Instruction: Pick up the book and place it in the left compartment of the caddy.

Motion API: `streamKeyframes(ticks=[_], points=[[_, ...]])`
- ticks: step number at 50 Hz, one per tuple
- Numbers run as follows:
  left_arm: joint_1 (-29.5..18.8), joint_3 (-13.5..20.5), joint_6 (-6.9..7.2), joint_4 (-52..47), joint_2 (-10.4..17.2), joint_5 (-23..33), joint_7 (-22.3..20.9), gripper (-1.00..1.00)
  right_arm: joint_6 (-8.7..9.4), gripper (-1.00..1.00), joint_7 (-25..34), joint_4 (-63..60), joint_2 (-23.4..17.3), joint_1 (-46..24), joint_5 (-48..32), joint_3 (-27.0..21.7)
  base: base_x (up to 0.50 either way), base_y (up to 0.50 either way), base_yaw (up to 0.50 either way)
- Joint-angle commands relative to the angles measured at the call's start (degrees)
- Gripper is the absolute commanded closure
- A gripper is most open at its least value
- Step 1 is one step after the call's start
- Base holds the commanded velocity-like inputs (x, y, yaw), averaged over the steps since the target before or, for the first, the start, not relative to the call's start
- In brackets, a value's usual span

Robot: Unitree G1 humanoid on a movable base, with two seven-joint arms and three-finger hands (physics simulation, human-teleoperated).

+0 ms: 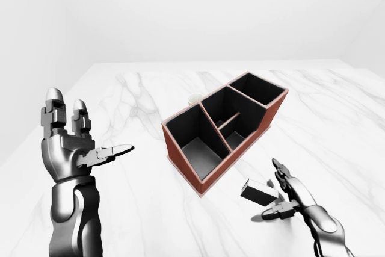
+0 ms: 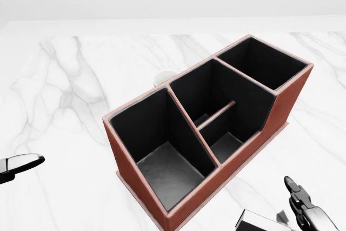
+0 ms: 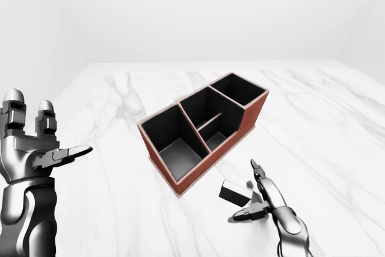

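One caddy [image 1: 224, 130], one book [image 1: 260, 191]. Right hand [image 1: 293, 198] spread wide beside the book, possibly touching; left hand [image 1: 67, 145] open, empty.

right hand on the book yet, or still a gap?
Cannot tell. In the left-eye view the right hand, fingers spread open, sits right beside the book, overlapping its edge; no view plainly shows contact or a gap.
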Motion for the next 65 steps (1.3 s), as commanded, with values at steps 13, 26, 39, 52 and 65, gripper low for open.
streamKeyframes(ticks=[13, 26, 39, 52, 65], points=[[0.2, -0.2, 0.00, -0.6, -0.1, 0.0, 0.1, -1.00, 0.00, 1.00, -1.9, 1.5, 0.1, -1.0, 0.0, 3.1, 0.00, 0.00, 0.00], [0.0, -0.7, 0.00, -0.4, -0.2, 0.5, 0.2, -1.00, 0.00, 1.00, -2.0, 1.0, -0.1, -0.5, 0.9, 2.3, 0.00, 0.00, 0.00], [0.0, -0.3, 0.00, -0.1, -0.1, 0.2, -0.1, -1.00, 0.00, 1.00, 5.4, -21.1, 2.9, 2.5, 0.5, 1.4, 0.00, 0.00, 0.00], [0.2, -0.3, 0.00, -1.2, -0.3, 0.2, 0.1, -1.00, 0.00, 1.00, 11.6, -42.4, 5.0, 1.7, -2.0, -1.3, 0.00, 0.00, 0.00], [0.1, -0.4, 0.00, -1.0, -0.3, 0.3, 0.2, -1.00, 0.00, 1.00, 11.6, -48.0, 3.8, -1.4, -2.1, -1.3, 0.00, 0.00, 0.00]])
